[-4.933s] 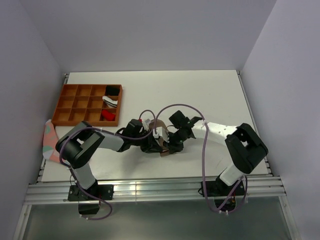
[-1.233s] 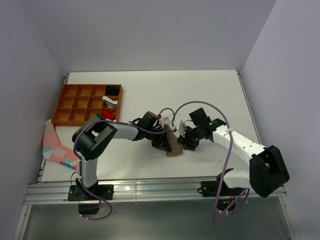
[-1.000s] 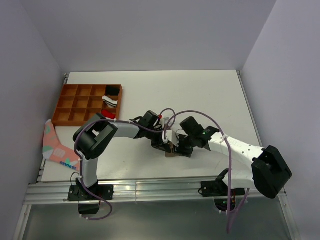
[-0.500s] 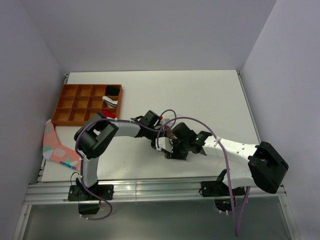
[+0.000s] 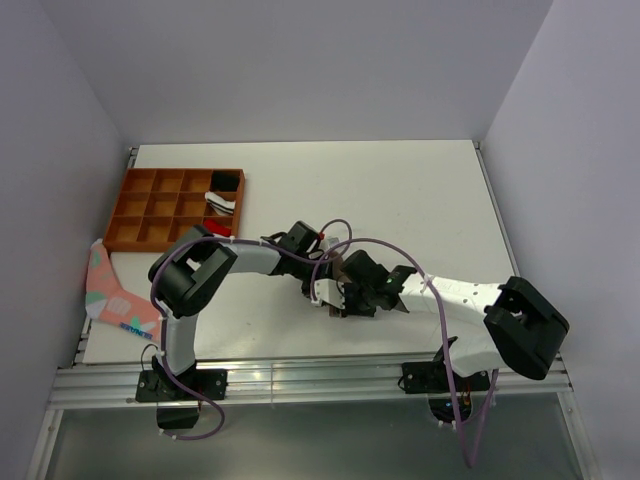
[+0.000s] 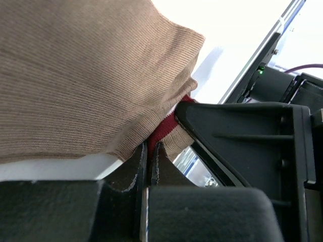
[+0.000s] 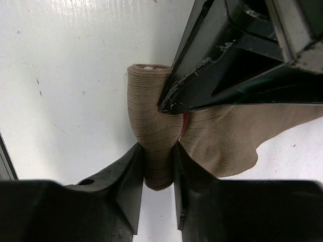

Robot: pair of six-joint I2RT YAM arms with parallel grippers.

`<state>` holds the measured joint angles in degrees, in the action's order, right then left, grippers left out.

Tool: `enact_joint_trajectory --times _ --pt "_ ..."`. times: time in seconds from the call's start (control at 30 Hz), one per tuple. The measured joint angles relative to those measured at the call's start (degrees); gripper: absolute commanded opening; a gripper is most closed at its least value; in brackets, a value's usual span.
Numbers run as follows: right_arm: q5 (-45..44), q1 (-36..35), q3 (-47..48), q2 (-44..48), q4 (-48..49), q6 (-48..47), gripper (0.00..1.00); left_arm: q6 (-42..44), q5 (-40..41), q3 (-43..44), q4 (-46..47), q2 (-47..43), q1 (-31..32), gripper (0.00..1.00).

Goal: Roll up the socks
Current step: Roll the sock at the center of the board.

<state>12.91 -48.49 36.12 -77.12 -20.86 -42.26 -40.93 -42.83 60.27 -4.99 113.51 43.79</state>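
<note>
- Tan-brown sock (image 7: 154, 146) lies on the white table (image 5: 400, 190), toward the near edge and roughly midway across, where the two arms meet.
- Part of it is wound into a tight upright roll. The rest spreads flat on the table to one side.
- The right gripper (image 7: 158, 156) is clenched on that roll, one finger pressed into each side of it.
- The left gripper (image 6: 149, 151) comes in from the opposite side, its tip just beside the right one. Its jaws are pinched together on the edge of the same sock.
- A red strip (image 6: 164, 132) of fabric shows right at that pinch; I cannot tell whether it is the cuff or a second sock.
- A pink patterned sock (image 5: 105, 290) hangs over the table's left edge, well apart from the grippers.
- Farther back on the left sits an orange tray (image 5: 150, 205). Its right column holds a black item (image 5: 226, 181), a white item (image 5: 222, 203) and a red bundle (image 5: 215, 232), one per compartment.
</note>
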Motion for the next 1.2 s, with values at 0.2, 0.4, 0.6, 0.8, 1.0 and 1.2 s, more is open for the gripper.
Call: enact_joint_trajectory --times 0.2,0.4,0.6,0.8,1.0,1.2 --pt "0.0 0.0 -0.1 0.0 0.3 0.7 0.11 -4.7 -0.2 -2.2 3.3 -0.3 -0.3 0.08" --pt "1.6 1.3 -0.2 0.0 0.7 0.7 0.1 -13.3 4.1 -8.3 10.4 -3.9 -0.2 0.11" --pt "6.4 4.8 0.3 -0.8 0.4 0.6 0.09 -21.1 10.3 -13.9 17.2 -7.4 0.7 0.11" --pt "12.2 8.7 2.9 -3.8 -1.6 0.2 0.08 -25.6 16.5 -19.3 23.5 -10.8 1.7 0.23" --pt "17.5 12.5 5.6 -7.0 -4.9 -0.7 0.08 -27.3 24.5 -26.0 27.6 -16.9 1.9 0.3" --pt "19.2 14.1 7.0 -8.3 -7.1 -1.2 0.07 -26.7 32.2 -28.5 26.6 -22.4 1.9 0.37"
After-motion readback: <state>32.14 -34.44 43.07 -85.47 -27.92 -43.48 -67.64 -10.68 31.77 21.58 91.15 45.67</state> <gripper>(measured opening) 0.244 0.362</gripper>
